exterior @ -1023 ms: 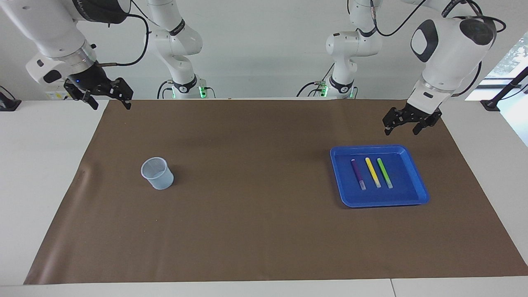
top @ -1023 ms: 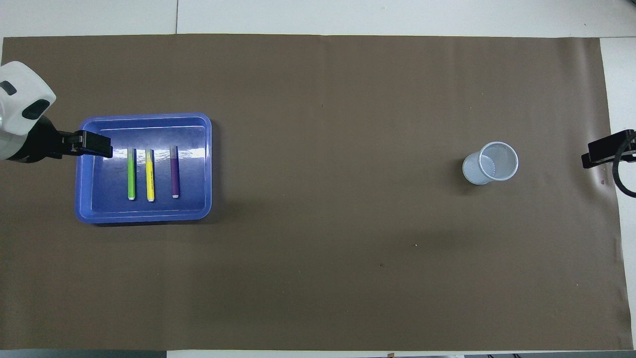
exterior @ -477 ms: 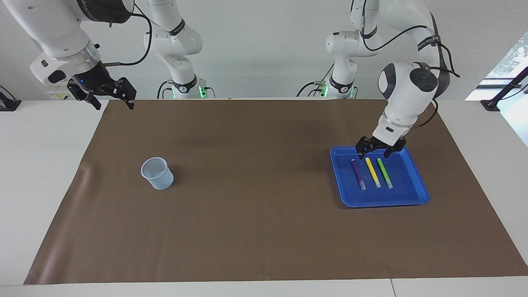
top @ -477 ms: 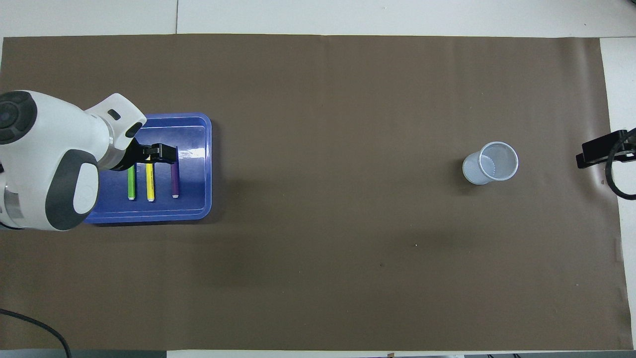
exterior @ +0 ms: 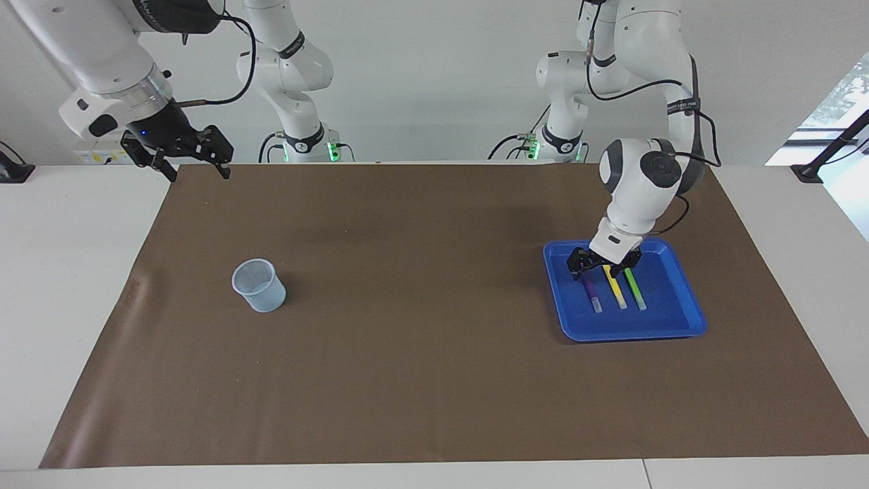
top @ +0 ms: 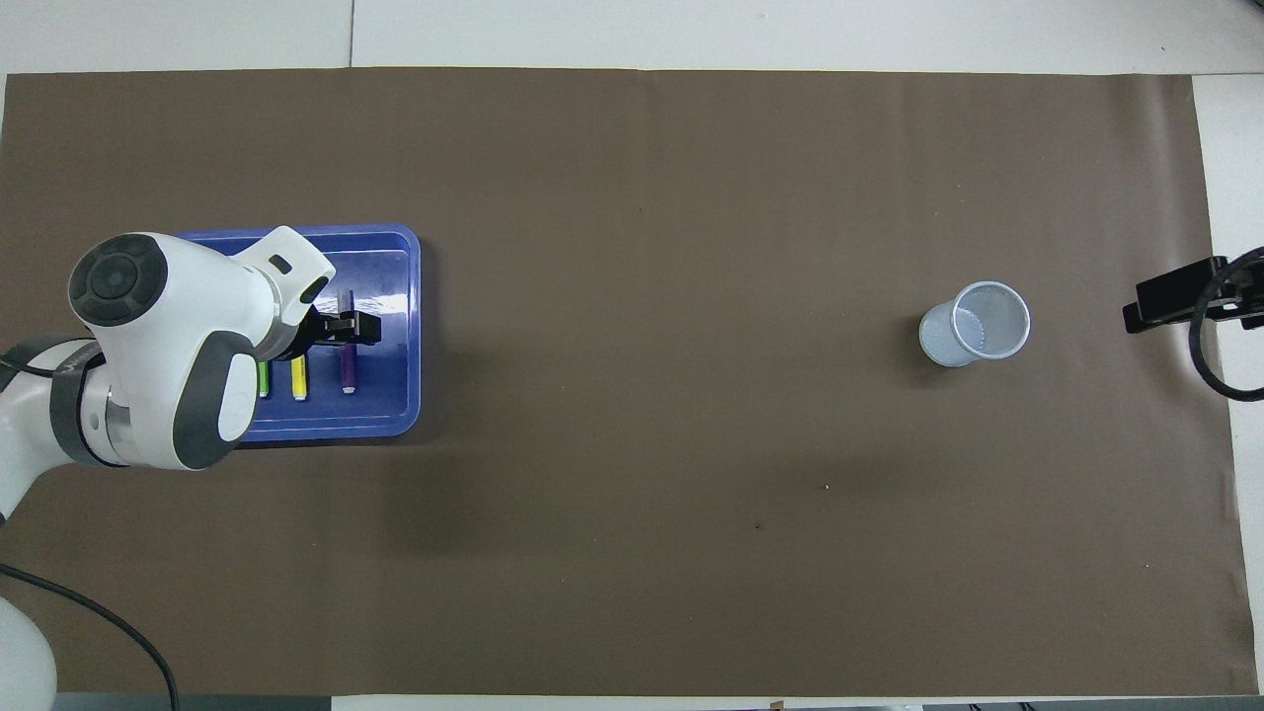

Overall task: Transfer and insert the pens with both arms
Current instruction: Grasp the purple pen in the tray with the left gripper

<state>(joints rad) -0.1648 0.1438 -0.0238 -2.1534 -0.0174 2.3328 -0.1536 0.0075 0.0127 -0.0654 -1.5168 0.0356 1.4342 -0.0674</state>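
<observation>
Brown paper (exterior: 421, 380) covers our white table (exterior: 68, 272). Our right gripper (exterior: 193, 159) waits, fingers apart, over the paper's edge. A cup (exterior: 259, 285) stands nearby. Our left gripper (exterior: 597, 268) hangs open over the purple pen (exterior: 593, 292) in the blue tray (exterior: 672, 319).

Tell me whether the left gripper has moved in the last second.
Yes. The left gripper has come down over the purple pen.
</observation>
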